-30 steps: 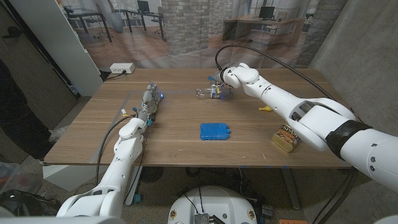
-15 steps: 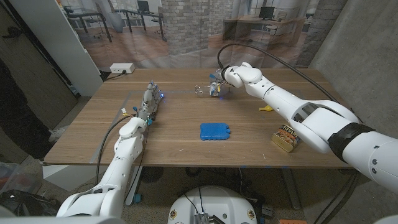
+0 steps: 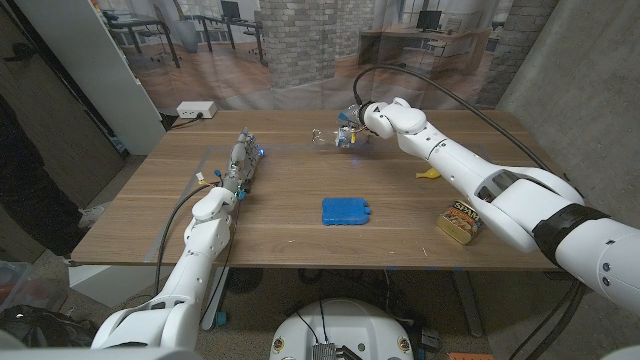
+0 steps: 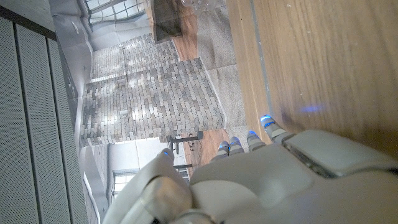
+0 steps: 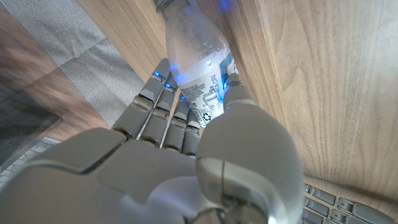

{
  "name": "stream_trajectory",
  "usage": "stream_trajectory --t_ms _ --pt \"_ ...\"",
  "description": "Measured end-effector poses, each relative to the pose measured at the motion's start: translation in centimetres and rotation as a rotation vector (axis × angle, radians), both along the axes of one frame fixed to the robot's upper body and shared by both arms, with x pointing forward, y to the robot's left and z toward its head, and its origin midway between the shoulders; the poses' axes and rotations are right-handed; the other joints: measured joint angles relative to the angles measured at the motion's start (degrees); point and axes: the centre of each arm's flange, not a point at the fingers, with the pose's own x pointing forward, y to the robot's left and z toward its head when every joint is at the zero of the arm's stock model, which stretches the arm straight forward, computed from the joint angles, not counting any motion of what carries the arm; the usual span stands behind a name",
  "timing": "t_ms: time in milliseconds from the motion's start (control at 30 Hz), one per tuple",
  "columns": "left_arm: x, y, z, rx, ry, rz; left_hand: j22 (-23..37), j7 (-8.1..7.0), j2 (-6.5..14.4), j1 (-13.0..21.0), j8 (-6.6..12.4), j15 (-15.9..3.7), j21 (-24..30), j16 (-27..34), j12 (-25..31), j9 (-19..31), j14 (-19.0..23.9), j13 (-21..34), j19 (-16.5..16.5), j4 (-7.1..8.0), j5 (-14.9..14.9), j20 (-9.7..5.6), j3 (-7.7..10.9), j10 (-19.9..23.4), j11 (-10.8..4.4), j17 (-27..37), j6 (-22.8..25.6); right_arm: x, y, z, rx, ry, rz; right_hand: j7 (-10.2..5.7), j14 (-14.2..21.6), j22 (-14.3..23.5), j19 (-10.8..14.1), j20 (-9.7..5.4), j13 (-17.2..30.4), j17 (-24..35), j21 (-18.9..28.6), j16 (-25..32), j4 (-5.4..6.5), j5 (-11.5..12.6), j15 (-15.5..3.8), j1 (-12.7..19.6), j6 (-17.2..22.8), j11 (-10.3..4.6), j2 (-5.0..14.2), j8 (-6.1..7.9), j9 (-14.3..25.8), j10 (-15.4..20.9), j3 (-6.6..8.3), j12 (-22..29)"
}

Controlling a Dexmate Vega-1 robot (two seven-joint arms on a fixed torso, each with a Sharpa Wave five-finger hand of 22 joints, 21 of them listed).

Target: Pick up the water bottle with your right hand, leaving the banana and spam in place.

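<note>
One water bottle [image 3: 331, 137] lying sideways in right hand [image 3: 352, 135], neck toward robot's left.

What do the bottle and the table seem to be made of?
Bottle: likely clear, slightly cloudy plastic; the table grain shows through it, and it carries a printed label. Table: wood or wood-look laminate, matte, with brown grain lines.

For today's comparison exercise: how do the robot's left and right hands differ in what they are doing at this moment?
The right robot hand grips the water bottle over the table's far side; the left robot hand holds nothing. The right arm stretches far across the table; the left robot hand sits nearer, at the table's left. Both show blue fingertip lights.
</note>
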Motion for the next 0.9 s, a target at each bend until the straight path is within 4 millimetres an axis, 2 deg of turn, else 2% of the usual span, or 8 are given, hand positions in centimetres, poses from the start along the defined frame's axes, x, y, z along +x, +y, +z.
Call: stream_trajectory --t_ms 900 --pt "-0.7 -0.2 0.2 0.006 -0.014 0.000 0.0 0.00 0.0 0.0 0.00 0.00 -0.2 0.0 0.0 0.0 0.0 0.0 0.0 0.00 0.0 -0.02 0.00 0.0 0.00 0.0 0.0 -2.3 -0.3 1.6 0.061 -0.084 0.049 0.42 0.0 0.0 0.0 0.00 0.5 0.4 0.2 0.0 0.00 -0.5 0.01 0.0 0.4 -0.19 -0.02 0.27 0.0 0.2 0.00 0.0"
